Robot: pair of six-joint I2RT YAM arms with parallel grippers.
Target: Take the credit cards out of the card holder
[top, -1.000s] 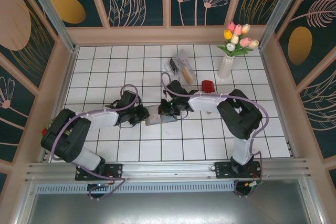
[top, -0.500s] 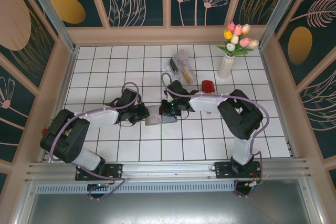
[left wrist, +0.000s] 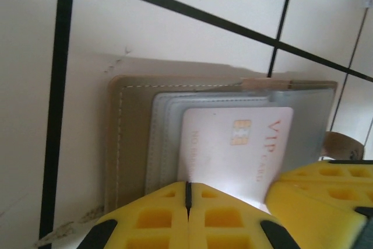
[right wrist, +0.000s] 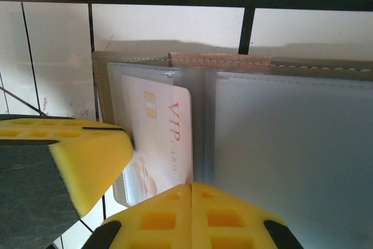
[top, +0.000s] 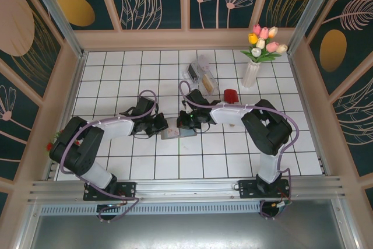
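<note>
Left gripper (left wrist: 186,188) (closed) over card (left wrist: 233,144) in card holder (left wrist: 131,138).

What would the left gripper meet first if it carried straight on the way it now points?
Most likely the white VIP card in the card holder, just ahead of the left gripper; contact is unclear.

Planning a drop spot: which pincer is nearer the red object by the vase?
Right. The right pincer is at the card holder's right end, toward the red object; the left pincer is at its left end.
</note>
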